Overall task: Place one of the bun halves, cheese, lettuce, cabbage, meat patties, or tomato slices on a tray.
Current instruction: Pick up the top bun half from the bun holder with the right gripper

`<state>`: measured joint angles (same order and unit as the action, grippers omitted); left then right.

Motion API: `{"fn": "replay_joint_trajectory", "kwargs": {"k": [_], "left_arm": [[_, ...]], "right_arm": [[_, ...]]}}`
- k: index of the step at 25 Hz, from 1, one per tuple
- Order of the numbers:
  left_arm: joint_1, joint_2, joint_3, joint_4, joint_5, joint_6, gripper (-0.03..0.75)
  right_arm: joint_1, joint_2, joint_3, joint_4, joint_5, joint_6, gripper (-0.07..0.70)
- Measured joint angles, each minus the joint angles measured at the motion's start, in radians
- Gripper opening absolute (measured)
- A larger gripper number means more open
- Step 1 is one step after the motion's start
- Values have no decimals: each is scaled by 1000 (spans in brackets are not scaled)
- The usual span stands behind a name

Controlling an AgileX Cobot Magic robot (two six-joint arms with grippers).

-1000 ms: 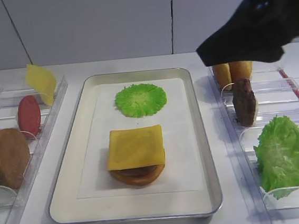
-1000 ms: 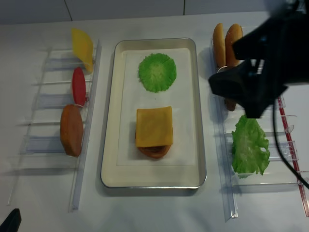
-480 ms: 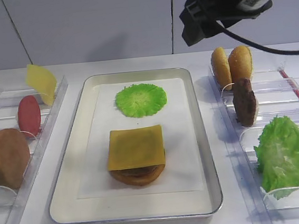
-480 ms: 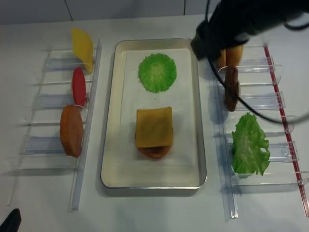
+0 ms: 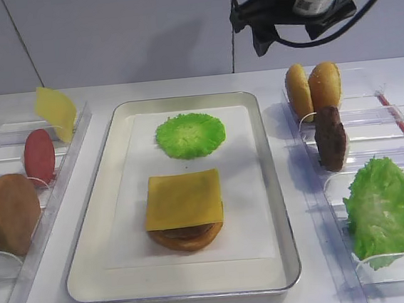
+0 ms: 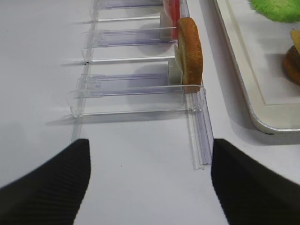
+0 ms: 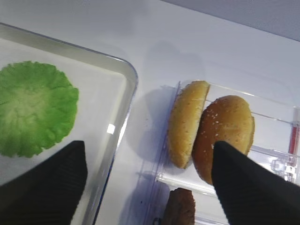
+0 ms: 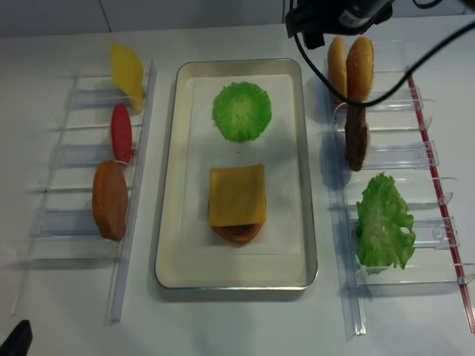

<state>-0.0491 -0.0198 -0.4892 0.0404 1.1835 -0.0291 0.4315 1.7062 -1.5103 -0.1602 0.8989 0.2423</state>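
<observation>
The silver tray (image 5: 282, 208) holds a green cabbage disc (image 5: 190, 135) at the back. In front of it a cheese slice (image 5: 183, 198) tops a patty and a bun base. Two bun halves (image 5: 324, 86) stand on edge in the right rack, with a dark meat patty (image 5: 330, 138) and lettuce (image 5: 386, 209) nearer me. My right gripper (image 7: 148, 154) hangs open and empty, high above the gap between the tray's far right corner and the bun halves (image 7: 225, 136). My left gripper (image 6: 147, 152) is open over bare table in front of the left rack.
The clear left rack (image 5: 68, 171) carries a yellow cheese slice (image 5: 56, 112), a red tomato slice (image 5: 39, 156) and a plain brown disc (image 5: 10, 213). The clear right rack (image 8: 415, 156) has a red strip along its outer side. A grey wall stands behind the table.
My right arm has swung down and back from over the right rack, uncovering the buns and the patty. Its jaws stayed open. Nothing on the tray or racks moved.
</observation>
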Motion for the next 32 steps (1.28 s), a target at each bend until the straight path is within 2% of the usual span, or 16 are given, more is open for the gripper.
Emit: {"fn": "replay_joint_trajectory", "kwargs": {"k": [4, 8, 14, 19, 32], "left_arm": [[0, 0, 0, 0, 0, 0, 493], [0, 0, 0, 0, 0, 0, 493], [0, 0, 0, 0, 0, 0, 493], [0, 0, 0, 0, 0, 0, 493], [0, 0, 0, 0, 0, 0, 493]], "right_arm": [[0, 93, -92, -47, 70, 36, 556], [-21, 158, -157, -47, 107, 81, 544], [-82, 220, -178, 12, 118, 78, 510], [-85, 251, -184, 20, 110, 47, 506], [-85, 324, -221, 12, 99, 45, 488]]}}
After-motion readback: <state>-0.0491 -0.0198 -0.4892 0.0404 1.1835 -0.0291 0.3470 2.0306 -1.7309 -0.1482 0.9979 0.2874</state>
